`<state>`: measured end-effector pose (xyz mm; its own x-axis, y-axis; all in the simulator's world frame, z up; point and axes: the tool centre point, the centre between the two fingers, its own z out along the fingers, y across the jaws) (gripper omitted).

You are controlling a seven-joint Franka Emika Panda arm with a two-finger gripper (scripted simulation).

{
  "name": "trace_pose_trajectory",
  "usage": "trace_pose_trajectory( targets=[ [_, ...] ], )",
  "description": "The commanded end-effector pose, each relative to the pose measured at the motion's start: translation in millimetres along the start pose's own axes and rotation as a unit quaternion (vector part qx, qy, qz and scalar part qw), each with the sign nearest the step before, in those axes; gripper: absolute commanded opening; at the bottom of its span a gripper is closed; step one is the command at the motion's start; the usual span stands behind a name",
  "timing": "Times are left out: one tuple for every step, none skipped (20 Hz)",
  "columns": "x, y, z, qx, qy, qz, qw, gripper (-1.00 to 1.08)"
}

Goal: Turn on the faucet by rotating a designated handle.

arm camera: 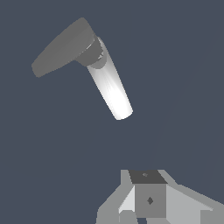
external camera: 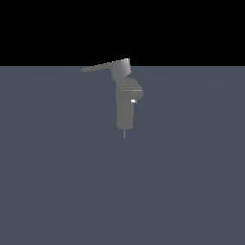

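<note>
The faucet point(external camera: 125, 107) stands upright in the middle of the exterior view, a grey column with a rounded bulge, a tiny white spot and a thin pin below. Its handle point(external camera: 101, 66), a long thin lever, points toward the exterior view's left from a blocky hub point(external camera: 122, 70) capping the column. No arm appears in that view. In the wrist view the handle point(arm camera: 61, 49) is a dark flat blade joined to the brightly lit faucet point(arm camera: 111, 89). My gripper point(arm camera: 146, 177) is well apart from both, touching nothing. Its fingers point(arm camera: 150, 200) show as one block with no gap.
A plain blue-grey floor point(external camera: 57, 182) spreads around the faucet, and black background fills the space above it.
</note>
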<state>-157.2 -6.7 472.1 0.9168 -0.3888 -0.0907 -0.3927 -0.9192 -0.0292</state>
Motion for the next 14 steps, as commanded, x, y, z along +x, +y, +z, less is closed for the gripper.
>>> trace_pose_trajectory(
  targets=[
    [13.4, -10.0, 2.8, 0.000, -0.004, 0.030, 0.9995, -1.00],
    [18.7, -14.0, 4.1, -0.001, -0.006, 0.042, 0.9991, -1.00],
    [23.9, -18.0, 5.6, -0.001, -0.007, 0.054, 0.9985, -1.00],
    [29.2, -22.0, 7.3, -0.002, -0.008, 0.066, 0.9978, -1.00],
    [34.4, -26.1, 9.1, -0.002, -0.010, 0.078, 0.9969, -1.00],
    [39.6, -30.3, 11.0, -0.003, -0.011, 0.090, 0.9959, -1.00],
    [44.8, -34.4, 13.0, -0.004, -0.013, 0.102, 0.9947, -1.00],
    [49.9, -38.6, 15.3, -0.005, -0.014, 0.113, 0.9934, -1.00],
    [55.1, -42.8, 17.6, -0.006, -0.015, 0.125, 0.9920, -1.00],
    [60.1, -47.1, 20.1, -0.007, -0.016, 0.137, 0.9904, -1.00],
    [65.2, -51.3, 22.7, -0.008, -0.017, 0.149, 0.9887, -1.00],
    [70.2, -55.6, 25.5, -0.009, -0.018, 0.161, 0.9868, -1.00],
    [75.2, -60.0, 28.4, -0.010, -0.019, 0.172, 0.9848, -1.00],
    [80.1, -64.3, 31.4, -0.012, -0.020, 0.184, 0.9826, -1.00]
  ],
)
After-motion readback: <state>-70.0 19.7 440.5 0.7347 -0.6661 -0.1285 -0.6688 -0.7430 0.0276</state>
